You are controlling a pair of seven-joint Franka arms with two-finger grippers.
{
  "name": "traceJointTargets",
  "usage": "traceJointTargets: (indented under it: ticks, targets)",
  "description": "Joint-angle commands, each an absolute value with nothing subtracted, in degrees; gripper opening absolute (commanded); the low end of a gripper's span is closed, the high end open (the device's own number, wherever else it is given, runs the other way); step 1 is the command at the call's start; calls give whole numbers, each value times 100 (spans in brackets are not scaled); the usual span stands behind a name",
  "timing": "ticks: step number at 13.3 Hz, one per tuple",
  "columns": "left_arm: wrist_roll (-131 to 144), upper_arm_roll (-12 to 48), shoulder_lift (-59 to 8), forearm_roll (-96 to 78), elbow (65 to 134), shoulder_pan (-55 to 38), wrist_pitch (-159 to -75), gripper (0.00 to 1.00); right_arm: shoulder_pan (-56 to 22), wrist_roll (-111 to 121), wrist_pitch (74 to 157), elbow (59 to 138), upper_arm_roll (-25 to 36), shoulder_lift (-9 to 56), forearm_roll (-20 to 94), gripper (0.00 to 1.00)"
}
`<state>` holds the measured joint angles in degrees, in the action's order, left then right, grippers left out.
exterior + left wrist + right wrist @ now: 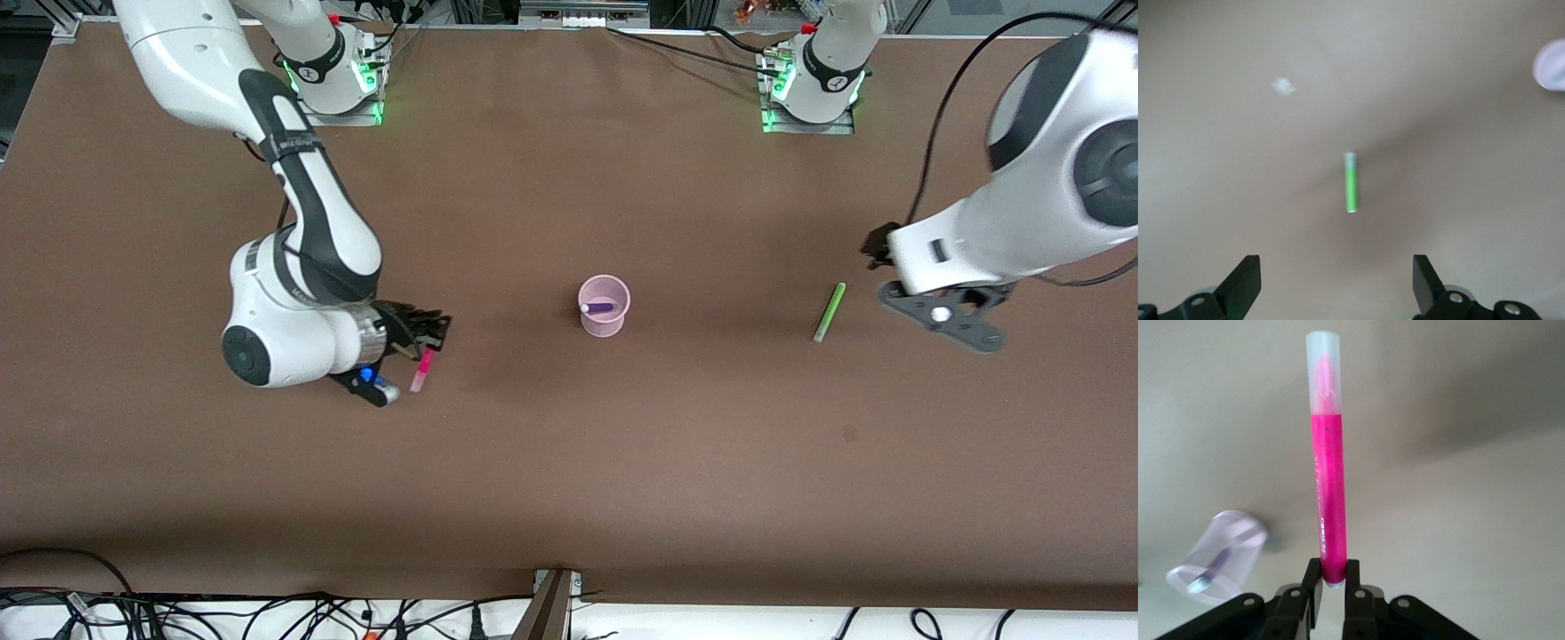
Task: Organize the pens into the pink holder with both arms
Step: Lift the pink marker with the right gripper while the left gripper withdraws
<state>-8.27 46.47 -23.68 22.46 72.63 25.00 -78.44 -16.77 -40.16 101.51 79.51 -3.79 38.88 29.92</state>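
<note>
Right gripper point(1331, 587) over the tabletop point(569, 462) at the right arm's end, jaws clamped on the pink pen point(1328, 480); left gripper point(1337, 283) over the green pen point(829, 312), jaws apart; purple pen point(601, 308) in the pink holder point(605, 306) mid-tabletop.

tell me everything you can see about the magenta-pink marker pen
The slim magenta-pink marker pen has a glossy plastic barrel and a clear, frosted-looking cap with the pink tip showing through. The right gripper is shut on its bottom end, the cap pointing away from the fingers. It is off the brown table, toward the right arm's end; nothing else touches it.
</note>
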Motion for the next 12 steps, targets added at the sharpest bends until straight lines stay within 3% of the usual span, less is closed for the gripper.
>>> traceJointTargets:
  ticks: [1, 3, 8, 12]
  targets:
    - [-765, 4074, -2111, 2259, 6768, 2524, -7925, 100, -1941, -5102, 10020, 7770, -413, 3788, 3837, 0]
    - [-485, 3327, -1699, 1595, 6907, 2251, -8112, 100, -2187, -5815, 10177, 7761, -500, 3788, 4374, 0]
    - [-9, 480, -916, 71, 7855, 751, -9094, 100, -2908, -7022, 11108, 7822, -501, 3858, 6096, 0]
    - [-62, -349, 155, 271, 9488, -286, -9676, 100, -3304, -7426, 11601, 7884, -510, 4077, 6810, 0]
